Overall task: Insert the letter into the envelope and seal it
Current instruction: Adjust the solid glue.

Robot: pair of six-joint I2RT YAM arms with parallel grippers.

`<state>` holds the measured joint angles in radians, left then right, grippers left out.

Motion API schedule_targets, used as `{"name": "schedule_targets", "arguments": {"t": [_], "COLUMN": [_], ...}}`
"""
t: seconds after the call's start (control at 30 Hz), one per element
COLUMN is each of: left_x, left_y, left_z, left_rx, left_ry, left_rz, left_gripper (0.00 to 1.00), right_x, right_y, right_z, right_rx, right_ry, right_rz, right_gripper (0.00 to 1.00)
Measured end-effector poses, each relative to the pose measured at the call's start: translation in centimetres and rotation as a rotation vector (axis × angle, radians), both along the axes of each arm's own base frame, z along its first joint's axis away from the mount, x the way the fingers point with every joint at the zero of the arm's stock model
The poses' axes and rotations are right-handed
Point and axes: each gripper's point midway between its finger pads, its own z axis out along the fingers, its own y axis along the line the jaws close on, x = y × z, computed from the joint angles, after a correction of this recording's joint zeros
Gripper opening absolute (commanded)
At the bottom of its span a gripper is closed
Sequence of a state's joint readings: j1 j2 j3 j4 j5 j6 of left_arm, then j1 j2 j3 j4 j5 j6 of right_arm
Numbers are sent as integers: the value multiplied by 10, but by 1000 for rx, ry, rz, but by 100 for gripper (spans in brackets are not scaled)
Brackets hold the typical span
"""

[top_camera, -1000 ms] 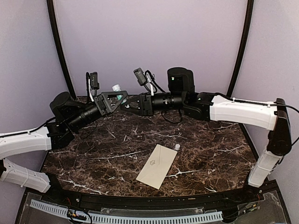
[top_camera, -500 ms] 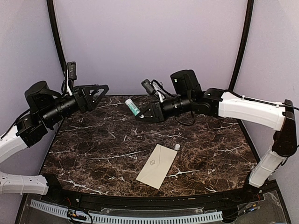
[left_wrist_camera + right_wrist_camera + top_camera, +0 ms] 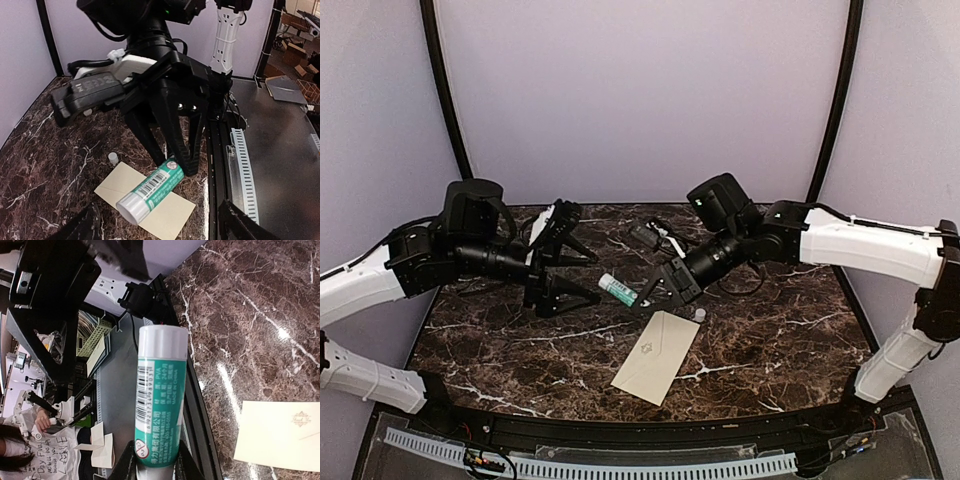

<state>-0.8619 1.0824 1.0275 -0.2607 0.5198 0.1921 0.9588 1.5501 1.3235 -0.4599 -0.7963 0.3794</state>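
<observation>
The envelope [image 3: 656,356] is laid flat by the middle of the worktop's [image 3: 770,340] near edge. Just beyond it, a glue stick [image 3: 618,291] is gripped at one end by the right jaws. Its barcode is shown clearly in the wrist views. The left jaws are held wide apart, empty.

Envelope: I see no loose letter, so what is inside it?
The envelope lies on the table with nothing sticking out. Its paper covers the inside, so any letter cannot be seen.
</observation>
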Motion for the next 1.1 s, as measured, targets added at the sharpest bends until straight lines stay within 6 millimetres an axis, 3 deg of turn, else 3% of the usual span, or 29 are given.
{"name": "schedule_targets", "arguments": {"t": [0.13,0.27,0.43,0.53,0.87,1.1], "left_x": [-23,-30,-39,-45,-63,-63], "left_y": [-10,-10,-13,-13,-20,-25], "left_z": [-10,-22,-37,-50,-76,-81], "left_rx": [39,79,133,167,255,285], "left_ry": [-58,-87,-104,-96,-152,-216], "left_rz": [-86,-111,-143,-161,-192,-175], "left_gripper": [80,77,65,59,56,45], "right_x": [-18,-31,-36,-37,-42,-47], "right_y": [-5,-6,-4,-2,-4,-6], "right_z": [-6,-23,-36,-33,-25,-28], "right_rx": [-27,-94,-161,-168,-176,-194], "right_ry": [66,131,183,191,206,213], "right_rz": [65,122,164,184,228,244], "right_gripper": [13,13,13,13,13,13]}}
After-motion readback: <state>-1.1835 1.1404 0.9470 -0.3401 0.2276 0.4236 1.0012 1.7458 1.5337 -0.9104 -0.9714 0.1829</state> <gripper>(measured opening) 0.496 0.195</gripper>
